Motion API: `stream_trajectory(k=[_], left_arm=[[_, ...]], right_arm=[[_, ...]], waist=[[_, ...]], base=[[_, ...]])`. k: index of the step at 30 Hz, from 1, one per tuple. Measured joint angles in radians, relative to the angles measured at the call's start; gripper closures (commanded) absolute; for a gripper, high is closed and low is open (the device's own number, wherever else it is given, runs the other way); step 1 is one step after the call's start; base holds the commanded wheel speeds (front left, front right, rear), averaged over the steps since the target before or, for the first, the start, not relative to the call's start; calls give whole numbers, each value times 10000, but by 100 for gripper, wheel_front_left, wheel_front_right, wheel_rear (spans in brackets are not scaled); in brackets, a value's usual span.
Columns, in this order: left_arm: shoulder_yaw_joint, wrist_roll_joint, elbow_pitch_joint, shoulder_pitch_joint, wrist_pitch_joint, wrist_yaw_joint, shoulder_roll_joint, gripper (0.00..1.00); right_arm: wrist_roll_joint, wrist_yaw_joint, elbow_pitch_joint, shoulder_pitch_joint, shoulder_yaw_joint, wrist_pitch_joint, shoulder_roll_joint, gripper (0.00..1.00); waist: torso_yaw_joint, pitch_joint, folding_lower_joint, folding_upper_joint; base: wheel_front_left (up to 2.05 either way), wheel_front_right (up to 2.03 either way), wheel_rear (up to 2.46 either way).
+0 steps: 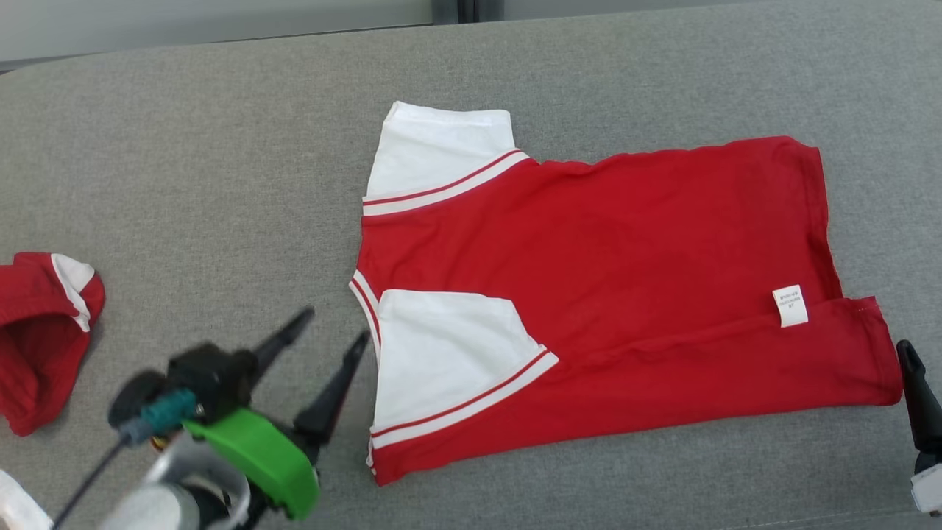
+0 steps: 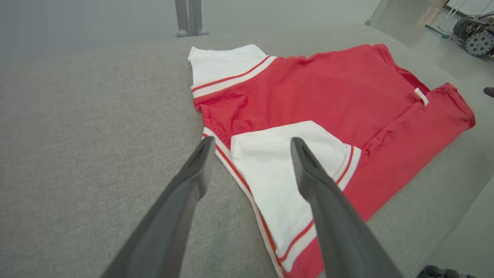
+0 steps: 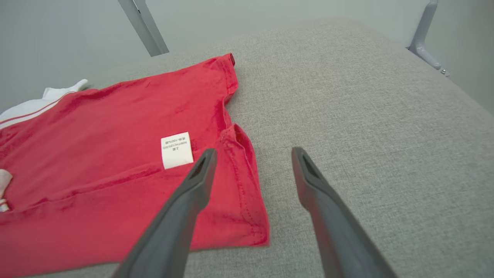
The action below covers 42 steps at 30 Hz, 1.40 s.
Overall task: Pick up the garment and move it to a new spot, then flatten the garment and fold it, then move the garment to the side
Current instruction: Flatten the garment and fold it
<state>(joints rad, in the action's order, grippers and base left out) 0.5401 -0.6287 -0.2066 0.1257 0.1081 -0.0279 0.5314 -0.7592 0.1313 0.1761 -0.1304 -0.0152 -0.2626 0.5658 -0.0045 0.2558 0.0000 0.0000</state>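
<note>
The garment [image 1: 603,294] is a red shirt with white, red-striped sleeves, lying flat on the grey padded table [image 1: 221,184] with its near long edge folded over the body. A white label [image 1: 790,305] sits near its right end. My left gripper [image 1: 333,329] hovers open just left of the near white sleeve [image 2: 270,162], nothing between its fingers. In the left wrist view the left gripper's fingers frame the striped neckline and part of the folded sleeve beyond them. My right gripper [image 3: 254,153] is open over the garment's [image 3: 115,135] right hem corner, holding nothing. One of its fingers [image 1: 915,386] shows at the right edge.
A second red and white cloth [image 1: 44,338] lies bunched at the table's left edge. A white object [image 1: 11,508] peeks in at the bottom left corner. Grey metal posts [image 2: 189,17] stand behind the table, and a wheeled machine [image 2: 476,34] is on the floor beyond.
</note>
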Motion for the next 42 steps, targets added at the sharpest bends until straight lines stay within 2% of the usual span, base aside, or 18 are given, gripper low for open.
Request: stream_trajectory(k=[3, 6, 9, 11, 18, 23, 31, 42], left_arm=[[-295, 161, -67, 1575, 656, 138, 238, 0], [-370, 251, 330, 3591, 1513, 570, 276, 0], [-274, 176, 1152, 5566, 2232, 1035, 35, 0], [-58, 69, 2002, 6865, 2556, 1275, -360, 0], [1018, -33, 4893, 9508, 3150, 1532, -1035, 0], [1985, -280, 6362, 10570, 3344, 1557, -1026, 0], [3290, -775, 7772, 11363, 3649, 1567, -504, 0], [4080, -1191, 8867, 11824, 3390, 1567, -274, 0]], right_arm=[[207, 0, -174, 283, 15, 0, -92, 0], [334, 0, -297, 560, -50, 0, -48, 0], [378, 0, -395, 995, -90, 0, 19, 0], [426, 0, -428, 1429, -79, -2, -48, 0], [738, 0, -353, 2828, -915, -2, -669, 0], [763, 0, -242, 3462, -1329, 0, -978, 0], [750, -2, -148, 3837, -1360, 0, -1302, 0], [752, -2, -130, 4043, -1358, -2, -1450, 0]], waist=[[30, 170, 0, -1], [67, 466, 0, 0], [64, 840, 0, 0], [19, 1144, 0, 0], [-405, 1982, 1, 0], [-918, 2408, 0, 0], [-1585, 3013, 1, 0], [-2012, 3430, 0, 0]], base=[[0, 0, 0], [0, 0, 0], [0, 0, 0], [0, 0, 0], [0, 0, 0], [0, 0, 0], [0, 0, 0], [0, 0, 0]])
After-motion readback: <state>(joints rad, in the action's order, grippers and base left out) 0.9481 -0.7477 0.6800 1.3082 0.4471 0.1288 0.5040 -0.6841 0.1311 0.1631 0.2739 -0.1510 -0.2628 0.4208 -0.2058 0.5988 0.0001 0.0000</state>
